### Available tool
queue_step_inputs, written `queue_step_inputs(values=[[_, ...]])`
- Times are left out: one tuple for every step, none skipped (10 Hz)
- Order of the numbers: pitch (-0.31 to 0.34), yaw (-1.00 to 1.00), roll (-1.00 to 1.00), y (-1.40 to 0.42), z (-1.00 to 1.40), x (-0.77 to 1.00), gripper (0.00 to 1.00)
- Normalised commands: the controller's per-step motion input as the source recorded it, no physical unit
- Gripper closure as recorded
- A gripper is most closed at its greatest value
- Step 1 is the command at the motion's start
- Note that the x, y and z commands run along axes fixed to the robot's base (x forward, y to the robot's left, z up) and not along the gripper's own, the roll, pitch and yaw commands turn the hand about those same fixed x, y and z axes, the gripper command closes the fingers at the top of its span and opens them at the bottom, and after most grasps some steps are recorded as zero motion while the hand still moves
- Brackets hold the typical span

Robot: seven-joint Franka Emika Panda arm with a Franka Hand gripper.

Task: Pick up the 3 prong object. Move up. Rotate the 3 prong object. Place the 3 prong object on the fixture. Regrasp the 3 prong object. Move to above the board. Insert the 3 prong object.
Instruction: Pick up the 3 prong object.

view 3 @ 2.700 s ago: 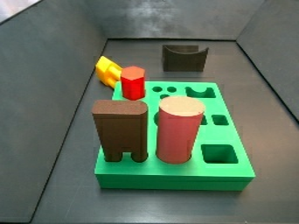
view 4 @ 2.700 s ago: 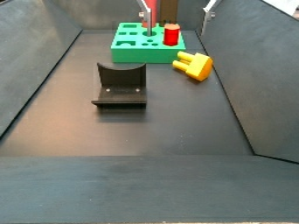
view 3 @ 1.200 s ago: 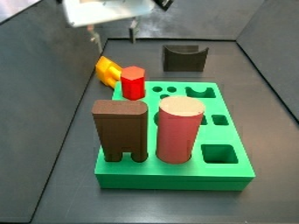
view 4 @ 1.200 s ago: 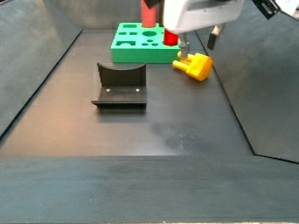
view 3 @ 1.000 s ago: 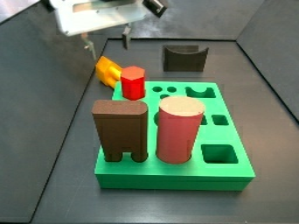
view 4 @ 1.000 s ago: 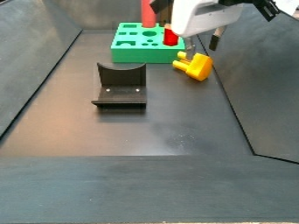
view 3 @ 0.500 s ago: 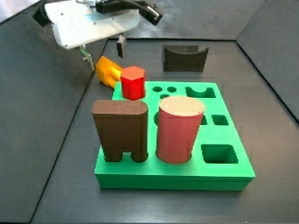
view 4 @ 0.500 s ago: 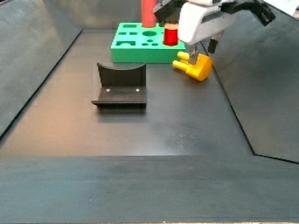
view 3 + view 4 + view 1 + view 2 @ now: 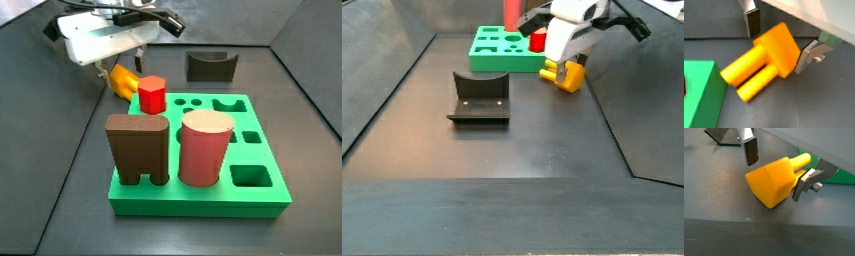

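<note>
The 3 prong object [image 9: 767, 55] is a yellow-orange block that lies on its side on the dark floor, prongs pointing toward the green board [image 9: 697, 97]. My gripper [image 9: 781, 41] is down around the block and open. One finger [image 9: 753, 22] stands a little clear of it and the other finger [image 9: 809, 57] is close against its far face. Both side views show the white gripper body [image 9: 104, 40] over the block [image 9: 128, 84] [image 9: 567, 78]. The fixture [image 9: 478, 98] [image 9: 210, 66] stands apart, with nothing in its notch.
On the board [image 9: 201, 195] stand a red hexagonal peg [image 9: 152, 95], a tall brown arch block [image 9: 136, 148] and a pink cylinder [image 9: 206, 148], with open cut-outs beside them. Sloped grey walls [image 9: 382, 70] close in the floor on both sides.
The gripper has come down from above the floor onto the 3 prong object, and its open fingers now straddle the block. The block, board and fixture have not moved.
</note>
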Motion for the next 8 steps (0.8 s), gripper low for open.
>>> queue_step_inputs(values=[[0.021, 0.21, 0.44, 0.0, -0.35, 0.21, 0.0], [0.0, 0.18, 0.43, 0.0, -0.44, 0.06, 0.0], [0.0, 0.07, 0.39, 0.0, -0.59, 0.0, 0.0], [0.0, 0.0, 0.22, 0.0, -0.38, 0.0, 0.0], [-0.017, 0.0, 0.0, 0.0, -0.15, 0.0, 0.0], [-0.1, 0.0, -0.05, 0.0, -0.08, -0.01, 0.0], [-0.086, 0.0, 0.0, 0.0, -0.06, -0.02, 0.0], [0.0, 0.0, 0.0, 0.0, 0.0, 0.0, 0.0]])
